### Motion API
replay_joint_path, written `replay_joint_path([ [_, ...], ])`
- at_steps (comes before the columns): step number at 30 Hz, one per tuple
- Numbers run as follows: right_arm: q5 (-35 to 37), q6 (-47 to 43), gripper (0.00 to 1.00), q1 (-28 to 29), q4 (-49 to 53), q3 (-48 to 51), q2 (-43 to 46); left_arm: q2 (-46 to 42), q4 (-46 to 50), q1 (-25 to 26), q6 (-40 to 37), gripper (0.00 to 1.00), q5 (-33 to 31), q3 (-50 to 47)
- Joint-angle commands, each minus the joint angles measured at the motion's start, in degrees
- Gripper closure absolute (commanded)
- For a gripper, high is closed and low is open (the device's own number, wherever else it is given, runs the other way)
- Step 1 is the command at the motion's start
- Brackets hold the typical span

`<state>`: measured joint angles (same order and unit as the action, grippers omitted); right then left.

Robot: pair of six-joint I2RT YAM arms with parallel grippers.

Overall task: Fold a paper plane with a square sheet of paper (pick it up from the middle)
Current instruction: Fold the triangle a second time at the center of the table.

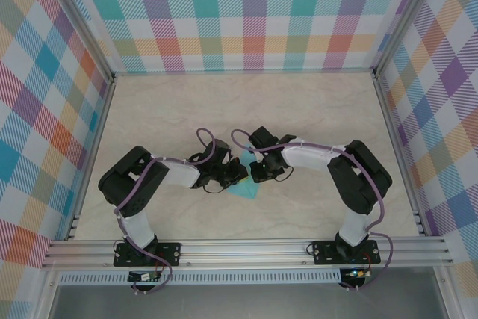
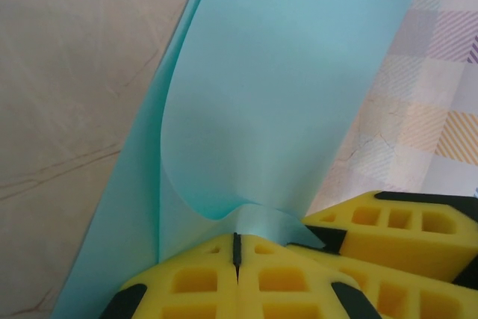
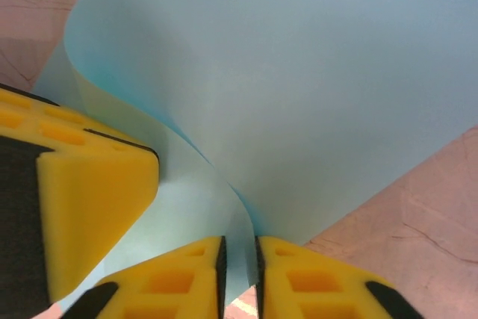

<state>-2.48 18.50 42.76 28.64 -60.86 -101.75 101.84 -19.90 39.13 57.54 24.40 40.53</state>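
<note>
The teal sheet of paper (image 1: 244, 189) is held between the two grippers at mid-table, bent into a curved fold. My left gripper (image 2: 237, 248) is shut on one edge of the paper (image 2: 284, 87), which curls up out of its yellow pads. My right gripper (image 3: 239, 259) has its jaws slightly apart, and the paper (image 3: 299, 87) runs loosely through the narrow gap. The two grippers nearly touch: a right finger (image 2: 403, 237) shows beside the left jaws, and a left finger (image 3: 89, 207) shows beside the right jaws. From above, the left gripper (image 1: 233, 173) and right gripper (image 1: 258, 168) meet over the paper.
The beige marble-patterned tabletop (image 1: 314, 110) is walled by checked panels on three sides. An aluminium rail (image 1: 246, 252) carrying both arm bases runs along the near edge.
</note>
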Motion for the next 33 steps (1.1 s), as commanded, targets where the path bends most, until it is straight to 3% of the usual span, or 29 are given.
replay_joint_path([
  [1,2.15,1.72,0.7,-0.03,3.24,-1.74,5.11,0.9,3.82,0.77,-1.11,1.0,-1.82,-1.79],
  [4,2.79,3.52,0.6,-0.36,4.48,0.02,8.67,0.87,4.06,0.93,-1.33,1.0,-1.81,-1.39],
  [8,-3.39,9.34,0.59,-0.33,0.88,5.41,13.86,1.03,4.52,0.97,-1.73,1.0,-1.71,-0.92],
  [12,-17.72,19.21,0.79,0.01,-13.55,13.37,16.69,1.07,4.61,1.18,-1.73,1.0,-1.73,-0.68],
  [14,-20.31,22.33,0.88,0.63,-17.17,14.81,16.34,1.08,4.74,1.21,-1.82,1.0,-1.55,-0.54],
  [19,-22.42,26.72,0.94,1.43,-22.3,15.71,13.95,1.13,4.96,1.29,-2.07,1.0,-1.64,-0.54],
  [27,-22.3,26.27,0.95,1.53,-20.66,12.28,6.06,1.29,5.22,1.47,-2.15,1.0,-1.33,-0.12],
  [33,-20.96,25.86,0.94,1.54,-19.69,12.54,5.59,1.1,5.83,1.56,-2.53,1.0,-1.16,0.06],
])
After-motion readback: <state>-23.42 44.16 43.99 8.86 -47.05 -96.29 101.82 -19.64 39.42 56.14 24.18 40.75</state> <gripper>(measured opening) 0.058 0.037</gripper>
